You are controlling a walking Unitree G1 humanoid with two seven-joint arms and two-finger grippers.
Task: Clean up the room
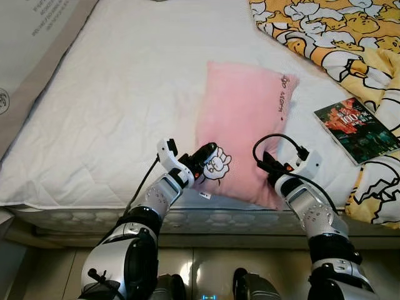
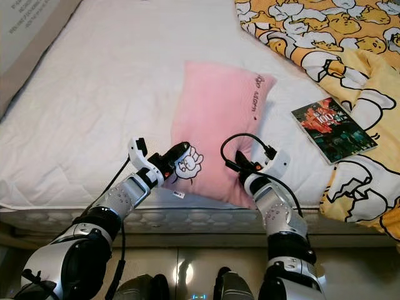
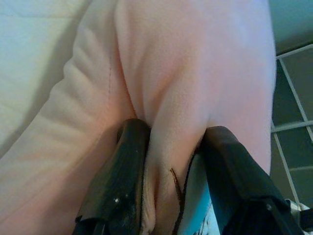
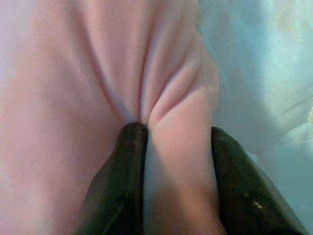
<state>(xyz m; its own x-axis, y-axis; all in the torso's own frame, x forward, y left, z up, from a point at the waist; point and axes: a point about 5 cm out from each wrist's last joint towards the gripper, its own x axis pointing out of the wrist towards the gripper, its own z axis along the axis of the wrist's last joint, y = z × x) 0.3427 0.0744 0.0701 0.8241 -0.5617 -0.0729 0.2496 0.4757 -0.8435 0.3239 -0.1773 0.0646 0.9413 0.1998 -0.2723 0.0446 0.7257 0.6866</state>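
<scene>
White bed [image 1: 112, 106]: left tool [image 1: 205, 156] and right tool [image 1: 267, 167] pinch pink pillow [image 1: 244, 119] (folds plain wrist-side).

Book [image 1: 357, 129], lying well beyond the right gripper's [image 1: 267, 164] jaws: cover showing "100". Pillow [image 1: 244, 119]: small dark stitched lettering near its far corner, unreadable.

Open white mattress [image 1: 119, 106] stretching ahead and left of the left gripper [image 1: 206, 154]. Right of the right gripper [image 1: 267, 167]: a book [image 1: 356, 129], then a yellow patterned duvet [image 1: 337, 37] blocking the way.
</scene>
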